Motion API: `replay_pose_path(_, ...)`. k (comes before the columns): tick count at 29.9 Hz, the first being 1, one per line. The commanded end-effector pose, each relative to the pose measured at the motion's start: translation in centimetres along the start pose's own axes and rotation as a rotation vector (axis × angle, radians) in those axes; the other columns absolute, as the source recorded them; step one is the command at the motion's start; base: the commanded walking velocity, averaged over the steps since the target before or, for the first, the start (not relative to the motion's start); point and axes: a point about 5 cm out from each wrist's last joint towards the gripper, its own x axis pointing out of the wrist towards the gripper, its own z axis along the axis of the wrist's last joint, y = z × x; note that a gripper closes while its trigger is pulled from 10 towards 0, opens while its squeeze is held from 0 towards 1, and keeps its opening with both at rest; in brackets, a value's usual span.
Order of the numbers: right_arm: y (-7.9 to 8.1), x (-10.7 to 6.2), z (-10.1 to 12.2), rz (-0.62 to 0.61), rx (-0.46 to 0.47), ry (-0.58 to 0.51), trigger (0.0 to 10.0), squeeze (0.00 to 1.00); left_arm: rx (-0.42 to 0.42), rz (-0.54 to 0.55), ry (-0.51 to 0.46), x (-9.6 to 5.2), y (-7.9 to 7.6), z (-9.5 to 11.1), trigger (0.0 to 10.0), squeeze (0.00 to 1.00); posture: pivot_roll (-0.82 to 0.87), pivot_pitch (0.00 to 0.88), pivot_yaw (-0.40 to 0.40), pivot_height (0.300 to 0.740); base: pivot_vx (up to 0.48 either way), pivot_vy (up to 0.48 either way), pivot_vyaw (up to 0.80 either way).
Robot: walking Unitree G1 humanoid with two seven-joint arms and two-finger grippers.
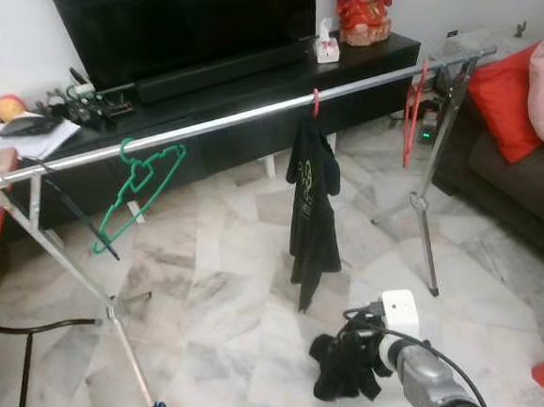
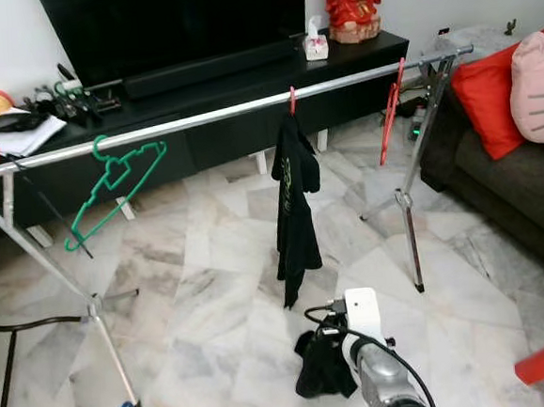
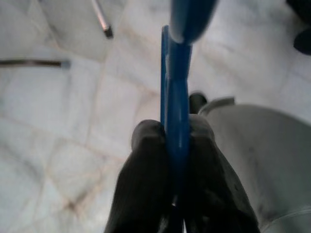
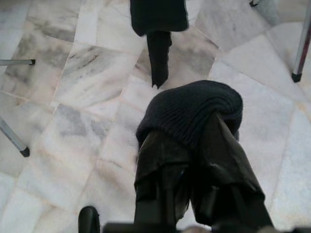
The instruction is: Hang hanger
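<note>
Your left claw (image 3: 176,145) is closed tight on a blue hanger (image 3: 177,82), its two black fingers (image 3: 146,160) pressed against either side of the plastic; in the head views that hanger sits low at the bottom edge of the frame, near the foot of the rack's left leg and well below the rail. Your right claw (image 4: 187,141) is clamped on a dark knitted garment (image 4: 194,109), which bunches over its fingertips and hangs from them well above the marble floor (image 1: 213,293). In front of you a silver clothes rail (image 1: 219,123) runs across the room on splayed legs. On it hang a green hanger (image 1: 139,190) towards the left, tilted with one end dipping down, a black T-shirt (image 1: 311,200) on a red hanger near the middle, and a bare red hanger (image 1: 414,112) near the right end. Behind the rail stands a black TV cabinet (image 1: 244,88) with the dark screen above it, and a sofa with a red cushion (image 1: 509,100) sits to your right.
</note>
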Motion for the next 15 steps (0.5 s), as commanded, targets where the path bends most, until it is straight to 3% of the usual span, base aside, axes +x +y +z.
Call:
replay_pose_path(1,-0.24,0.07,0.66,-0.003,-0.005,-0.034,10.0,0.00,0.005,-0.005,0.021,-0.14,-0.10,-0.58,10.0,0.00,-0.12,0.000,0.050,0.740,-0.259,0.000,0.00)
replay_pose_path(7,-0.14,0.12,0.86,0.000,-0.001,-0.044,10.0,0.00,0.005,-0.003,0.023,-0.15,-0.03,-0.61,10.0,0.00,-0.11,0.000,0.049,0.740,-0.259,0.000,0.36)
replay_pose_path(15,0.00,0.22,1.21,0.003,0.006,-0.055,10.0,0.00,0.004,-0.005,0.026,-0.12,-0.07,-0.58,10.0,0.00,-0.11,0.000,0.049,0.740,-0.265,0.000,0.00)
